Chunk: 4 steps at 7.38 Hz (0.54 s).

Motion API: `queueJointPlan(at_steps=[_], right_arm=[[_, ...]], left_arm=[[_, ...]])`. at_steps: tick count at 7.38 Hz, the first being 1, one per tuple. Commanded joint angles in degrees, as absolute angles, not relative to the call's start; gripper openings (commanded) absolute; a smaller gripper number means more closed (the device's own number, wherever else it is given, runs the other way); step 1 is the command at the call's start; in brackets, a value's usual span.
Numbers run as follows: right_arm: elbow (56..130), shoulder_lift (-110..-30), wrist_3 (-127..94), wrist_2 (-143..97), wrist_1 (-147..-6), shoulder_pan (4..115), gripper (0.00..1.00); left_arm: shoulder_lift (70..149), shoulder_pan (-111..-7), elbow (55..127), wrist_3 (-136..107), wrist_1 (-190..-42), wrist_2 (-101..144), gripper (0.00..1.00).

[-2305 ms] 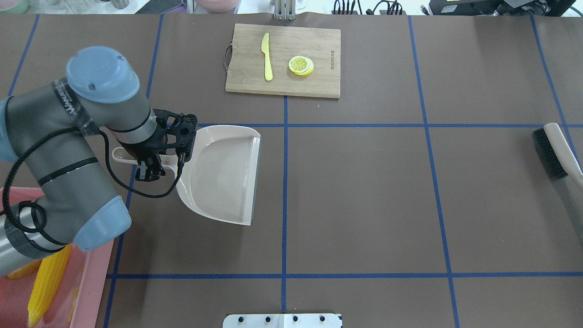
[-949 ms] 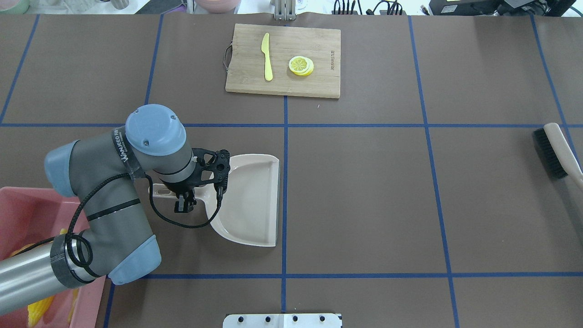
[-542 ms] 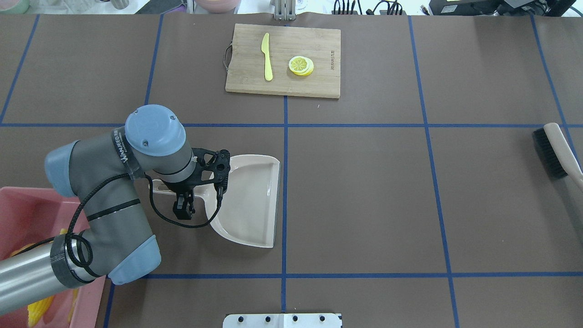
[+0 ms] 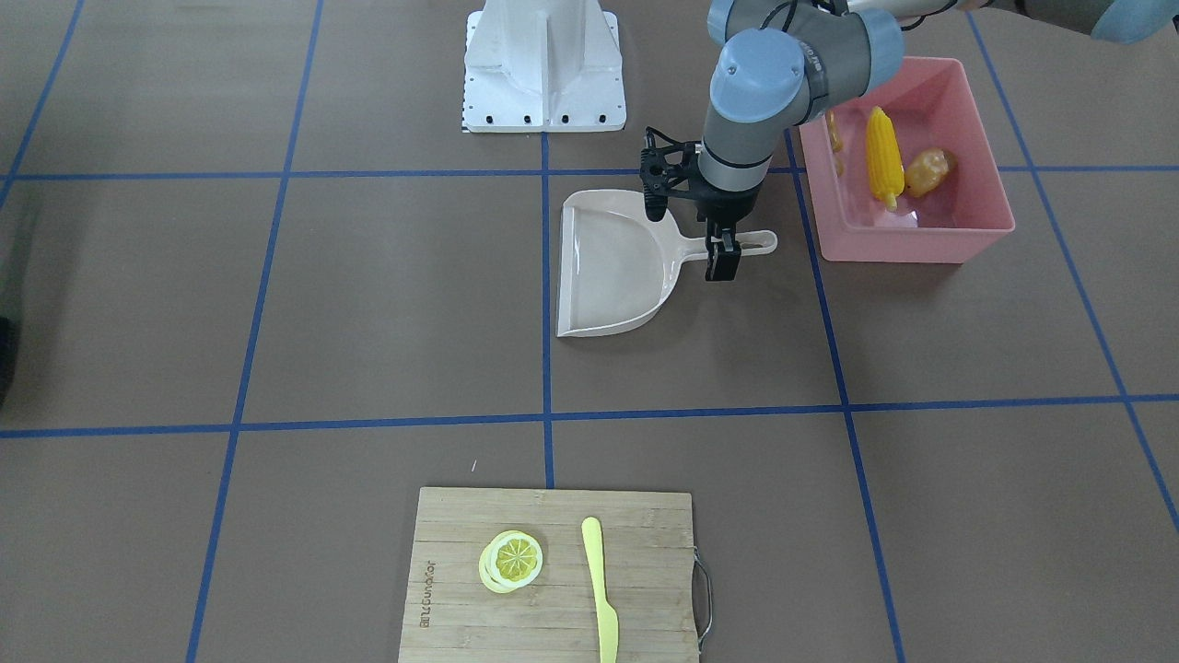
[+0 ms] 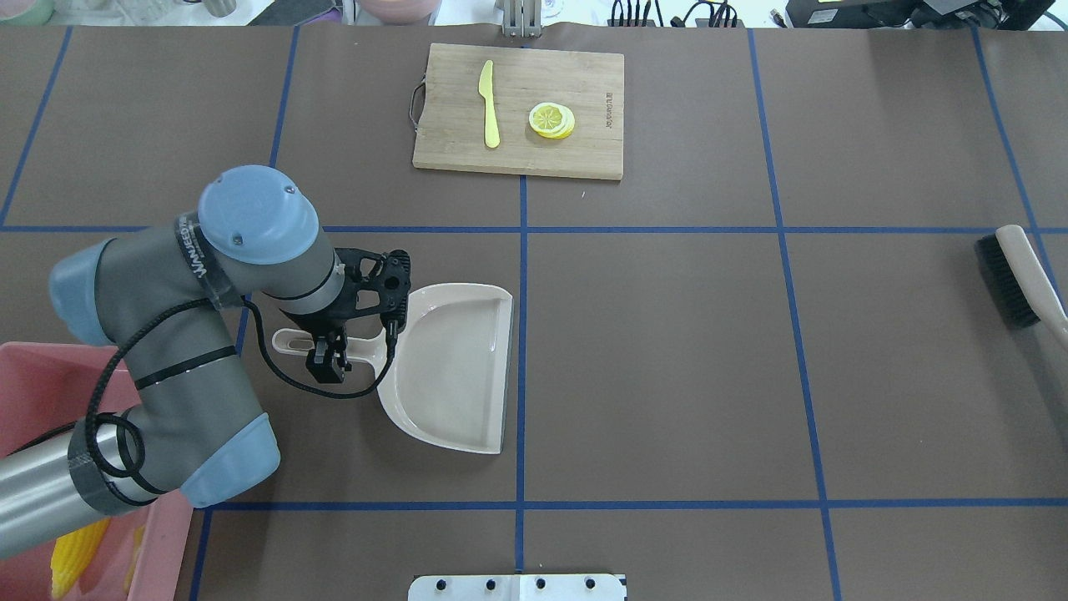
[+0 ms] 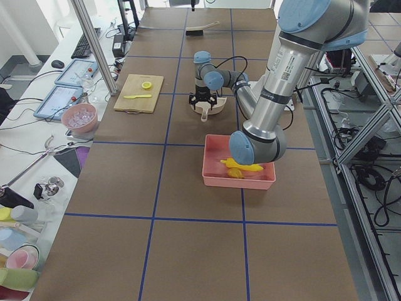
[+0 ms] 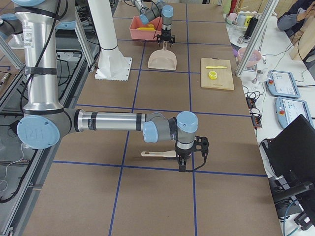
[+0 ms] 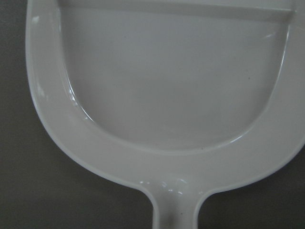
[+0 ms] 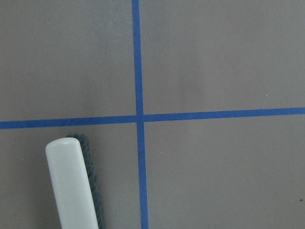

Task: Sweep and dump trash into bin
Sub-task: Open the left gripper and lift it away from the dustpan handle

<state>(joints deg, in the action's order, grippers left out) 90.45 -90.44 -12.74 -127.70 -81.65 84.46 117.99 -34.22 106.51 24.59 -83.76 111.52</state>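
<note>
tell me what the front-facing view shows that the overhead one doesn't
Only the front-facing view: the pink bin's whole inside, with the corn cob and a knobbly tan piece beside it. Only the overhead view: the brush's handle at that view's right edge; of the bin it catches just a corner. Both: the beige dustpan, the left pincer at its handle, and the cutting board with the lemon slice and yellow knife.
</note>
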Motion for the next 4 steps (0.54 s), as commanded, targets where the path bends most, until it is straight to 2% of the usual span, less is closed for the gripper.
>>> queueJointPlan(at_steps=[1,4], right_arm=[[90.53,-90.44,-12.74,-127.71,-81.65,84.46,1.00],[90.44,-90.44,-12.74,-127.62,-81.65,84.46,1.00]], left_arm=[[117.78,-38.74,108.97,15.27,-83.76,111.97,0.99],[117.51,-44.88,110.48,-5.74,-83.76,111.71,0.99]])
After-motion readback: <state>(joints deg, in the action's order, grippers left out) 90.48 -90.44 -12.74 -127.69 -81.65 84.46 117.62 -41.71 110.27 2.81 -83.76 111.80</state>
